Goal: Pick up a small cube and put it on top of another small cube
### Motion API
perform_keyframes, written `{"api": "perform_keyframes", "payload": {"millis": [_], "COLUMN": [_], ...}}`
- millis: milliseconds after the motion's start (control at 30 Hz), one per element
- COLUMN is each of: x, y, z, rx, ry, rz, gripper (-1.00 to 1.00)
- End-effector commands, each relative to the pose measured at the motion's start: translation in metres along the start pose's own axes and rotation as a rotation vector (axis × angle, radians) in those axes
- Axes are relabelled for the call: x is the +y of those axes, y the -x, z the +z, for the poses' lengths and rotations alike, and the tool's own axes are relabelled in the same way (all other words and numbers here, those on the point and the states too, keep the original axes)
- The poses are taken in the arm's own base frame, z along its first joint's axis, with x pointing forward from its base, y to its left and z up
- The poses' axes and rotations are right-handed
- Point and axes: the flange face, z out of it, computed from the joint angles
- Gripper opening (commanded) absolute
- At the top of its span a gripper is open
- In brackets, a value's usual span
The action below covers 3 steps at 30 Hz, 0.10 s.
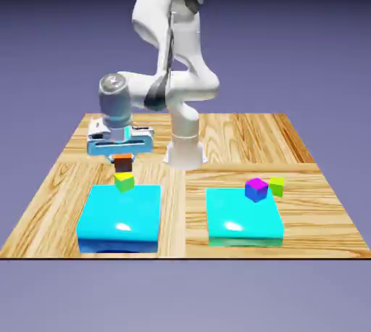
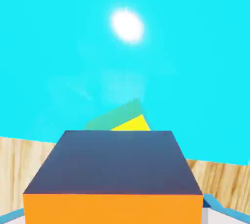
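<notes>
Wooden counter carries a cyan block, and directly below the claw, which grips the small orange cube, sits the yellow-green cube (turned slightly), so descend slowly, centred, before releasing.

orange-red cube: lifted, level | yellow-green cube: just below, on cyan block

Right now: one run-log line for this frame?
gripper: shut on orange cube | position: above yellow-green cube on left cyan block | contact: unclear | stack: not released
</notes>
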Motion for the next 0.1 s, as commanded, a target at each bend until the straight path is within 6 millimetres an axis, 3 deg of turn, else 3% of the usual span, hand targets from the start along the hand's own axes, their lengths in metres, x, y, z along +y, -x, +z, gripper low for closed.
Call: {"api": "perform_keyframes", "payload": {"millis": [0, 67], "x": [0.0, 0.0], "y": [0.0, 0.0], "z": [0.0, -0.028], "rx": [0.0, 0.0], "ry": [0.0, 0.0], "rz": [0.0, -0.001], "gripper": [1.0, 1.0]}}
